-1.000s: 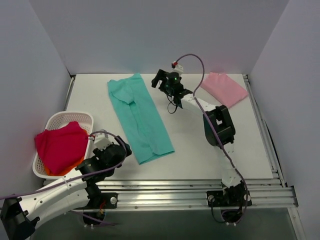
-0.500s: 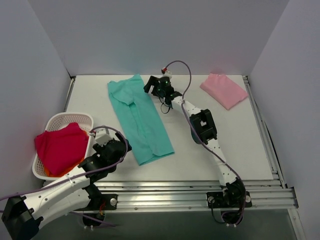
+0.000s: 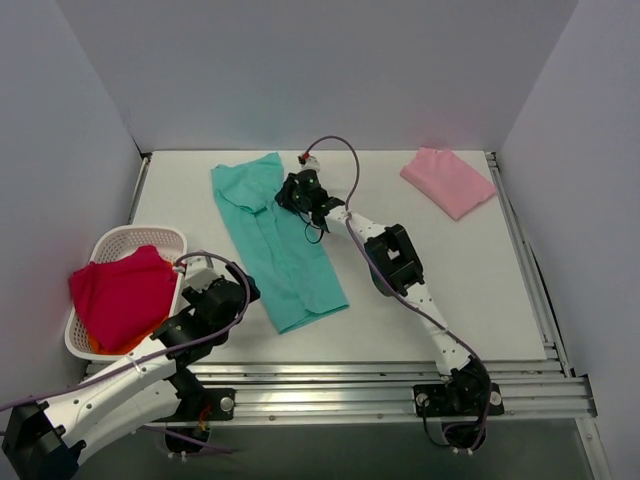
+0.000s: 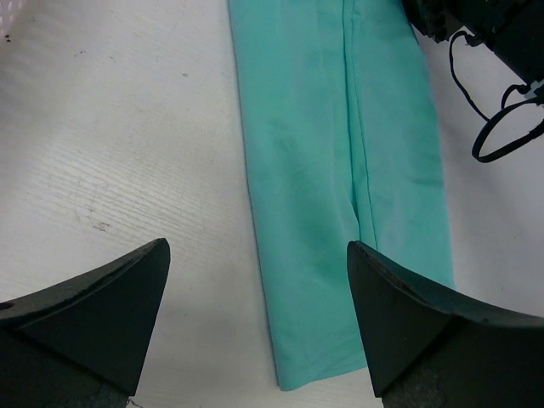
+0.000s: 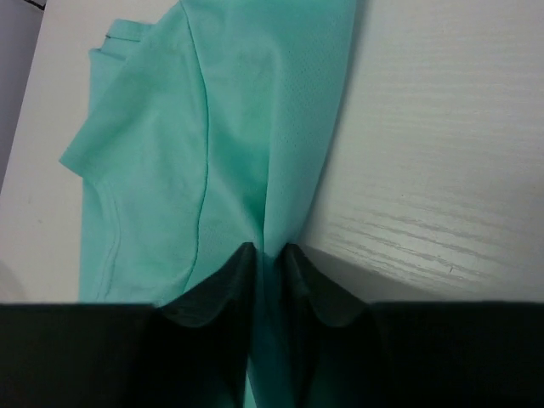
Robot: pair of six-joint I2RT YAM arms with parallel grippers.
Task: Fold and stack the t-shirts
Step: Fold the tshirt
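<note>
Right gripper (image 5: 270,255) jaws clamped on edge of thin teal-green fabric t-shirt (image 3: 280,240); left gripper (image 4: 257,255) jaws apart. You risk lifting only 1 layer, skewing fold.

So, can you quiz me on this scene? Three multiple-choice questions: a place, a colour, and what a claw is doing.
1. Where does the pink t-shirt lie? A near left corner; B far right corner of the table; C under an arm.
2. What colour is the top cloth in the white basket? A blue; B yellow; C red.
3. How does the left gripper stand? A open, holding nothing; B shut on cloth; C shut on a cable.
Answers: B, it lies folded by the back right edge. C, red fabric fills the basket. A, its fingers are far apart over the teal t-shirt.
</note>
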